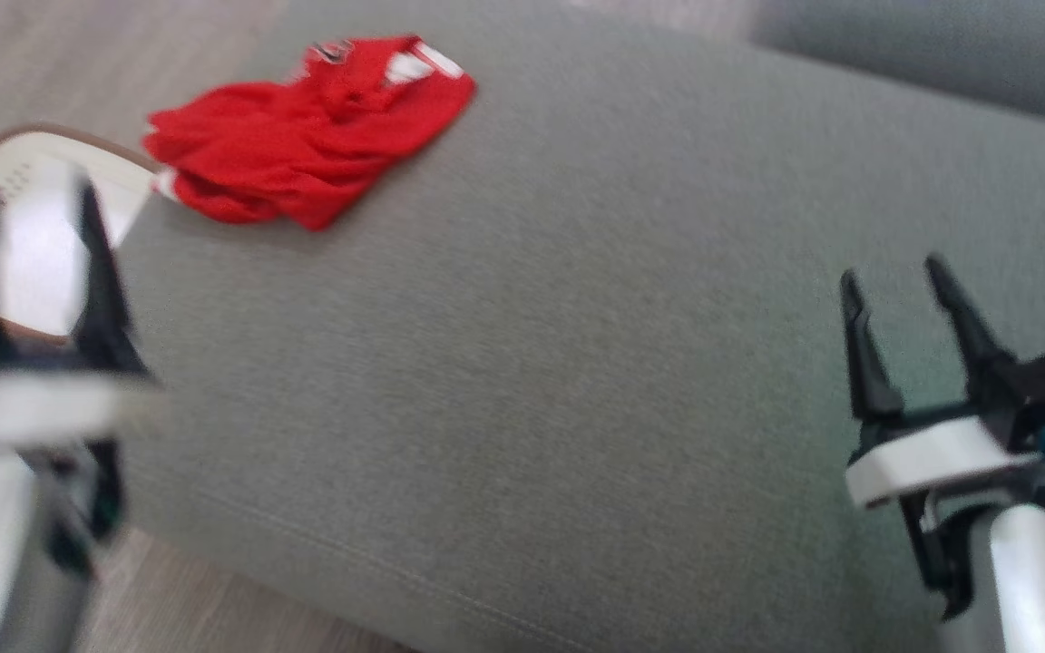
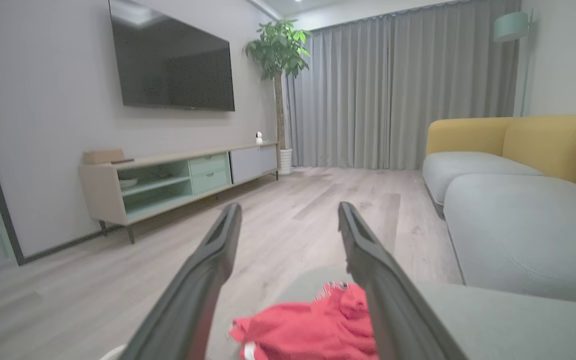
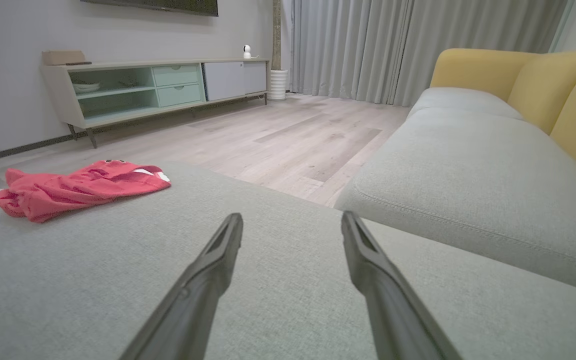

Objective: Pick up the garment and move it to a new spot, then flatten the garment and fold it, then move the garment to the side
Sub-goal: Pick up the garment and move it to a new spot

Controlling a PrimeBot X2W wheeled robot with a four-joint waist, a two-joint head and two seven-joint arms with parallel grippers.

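Observation:
A red garment (image 1: 305, 145) with white trim lies crumpled near the far left corner of a grey-green cushion (image 1: 577, 363). In the left wrist view the garment (image 2: 313, 330) sits low between the fingers, a short way ahead. My left gripper (image 1: 37, 199) is open at the left edge of the cushion, blurred, below and left of the garment. Over the cushion's right side my right gripper (image 1: 894, 272) hangs open and empty, far from the garment (image 3: 78, 187). In both wrist views the left gripper (image 2: 290, 215) and the right gripper (image 3: 293, 222) show wide gaps with nothing held.
A white and brown object (image 1: 60, 172) lies off the cushion's left edge behind my left gripper. Wood floor (image 2: 293, 210) stretches ahead. A TV cabinet (image 2: 178, 175) stands along the wall, and a grey and yellow sofa (image 3: 493, 150) is on the right.

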